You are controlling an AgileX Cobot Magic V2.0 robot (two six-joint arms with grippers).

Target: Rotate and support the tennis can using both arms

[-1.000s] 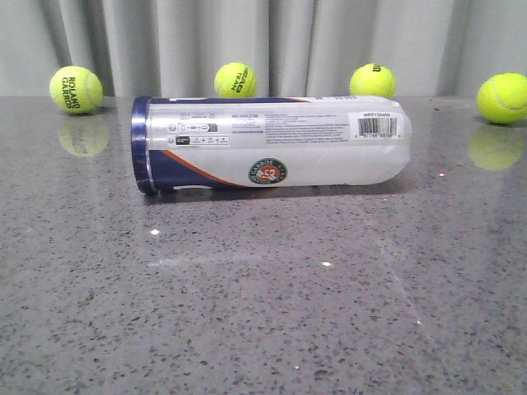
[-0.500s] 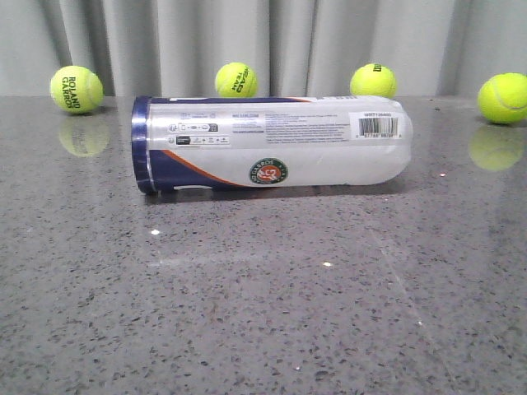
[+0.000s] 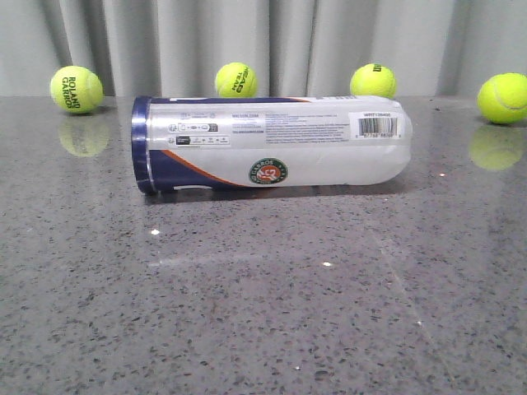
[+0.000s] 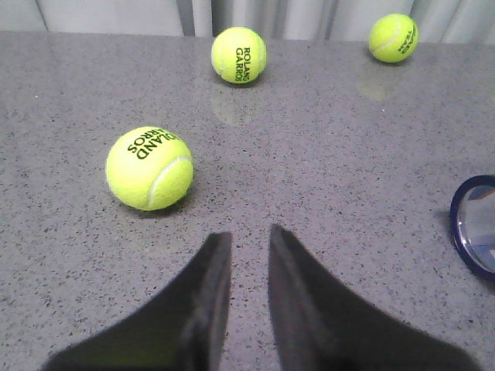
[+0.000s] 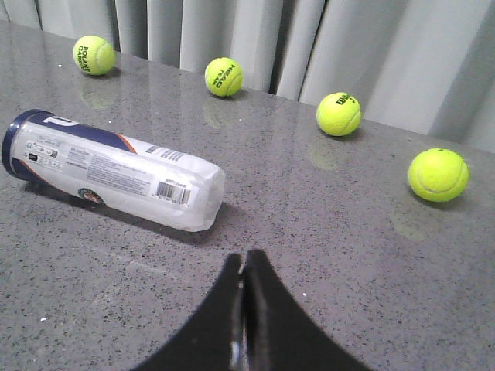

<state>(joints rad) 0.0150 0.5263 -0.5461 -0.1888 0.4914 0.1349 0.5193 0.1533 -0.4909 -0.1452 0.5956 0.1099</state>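
While the tennis can (image 3: 272, 146) is lying sideways mid-table, untouched, I'm bringing the left gripper (image 4: 249, 239), slightly parted, to the navy end, and the right gripper (image 5: 244, 267), clenched empty, is holding still.

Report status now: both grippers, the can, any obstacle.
Left gripper slightly open, right gripper shut, both empty. Tennis can lying sideways, untouched. Nothing blocking.
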